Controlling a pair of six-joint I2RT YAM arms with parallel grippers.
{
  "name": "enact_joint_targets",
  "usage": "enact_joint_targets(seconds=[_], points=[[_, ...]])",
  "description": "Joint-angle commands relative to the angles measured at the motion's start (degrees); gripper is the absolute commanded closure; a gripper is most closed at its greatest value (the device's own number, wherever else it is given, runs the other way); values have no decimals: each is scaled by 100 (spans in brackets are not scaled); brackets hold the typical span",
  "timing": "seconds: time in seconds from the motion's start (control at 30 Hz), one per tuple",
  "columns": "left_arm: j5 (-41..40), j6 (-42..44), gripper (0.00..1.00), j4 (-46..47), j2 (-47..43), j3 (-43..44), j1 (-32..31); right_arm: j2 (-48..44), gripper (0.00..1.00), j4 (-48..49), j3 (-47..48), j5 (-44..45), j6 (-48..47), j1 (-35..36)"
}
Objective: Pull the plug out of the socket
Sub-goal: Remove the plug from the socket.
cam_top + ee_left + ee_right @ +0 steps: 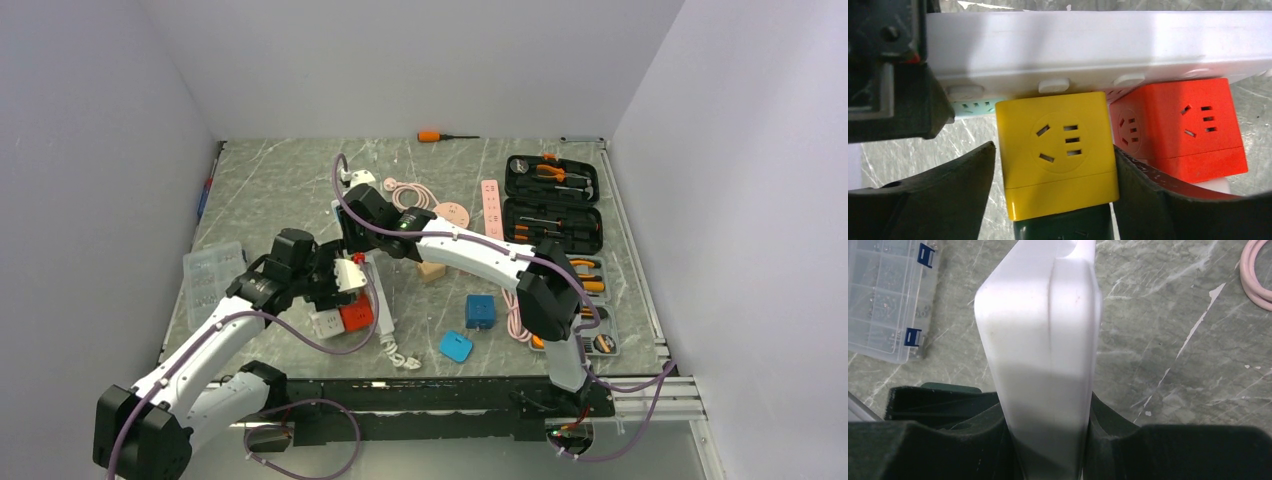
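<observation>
A white socket strip (1088, 50) spans the top of the left wrist view. A yellow cube plug (1060, 185) is seated in it, and a red cube plug (1188, 130) sits to its right. My left gripper (1054, 150) is open and straddles the yellow plug. Its right finger (1148, 195) lies against the plug's side, while the left finger (948, 195) stands a small gap away. My right gripper (1047, 410) is shut on the end of the socket strip (1043, 330). From above, the strip (385, 310) and the red plug (355, 313) lie between both arms.
A clear parts organiser (212, 275) sits left of the left arm. A blue cube (480, 310), a blue flat piece (456, 346) and a beige block (432, 270) lie mid-table. A black tool case (552, 200), a pink strip (491, 208) and a pink cable coil (410, 192) are at the back right.
</observation>
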Motion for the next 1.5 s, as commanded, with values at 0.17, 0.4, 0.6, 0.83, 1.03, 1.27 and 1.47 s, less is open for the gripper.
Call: enact_joint_targets(seconds=[0.17, 0.4, 0.6, 0.83, 1.03, 1.27, 1.47], points=[[-223, -185, 57, 277, 34, 100, -158, -564, 100, 904, -49, -195, 414, 69], [-325, -381, 100, 215, -60, 337, -163, -299, 100, 916, -417, -258, 369, -70], [-350, -417, 100, 256, -108, 346, -163, -398, 61, 1220, -748, -567, 554, -63], [-428, -385, 100, 388, -135, 291, -155, -376, 28, 1338, -824, -799, 728, -59], [-450, -364, 100, 403, -157, 298, -163, -302, 36, 1434, -839, -855, 819, -52], [-432, -444, 100, 408, -168, 385, -157, 35, 53, 1438, -592, -920, 887, -50], [-433, -571, 100, 331, -257, 475, -158, 77, 91, 1330, -722, -642, 981, -156]])
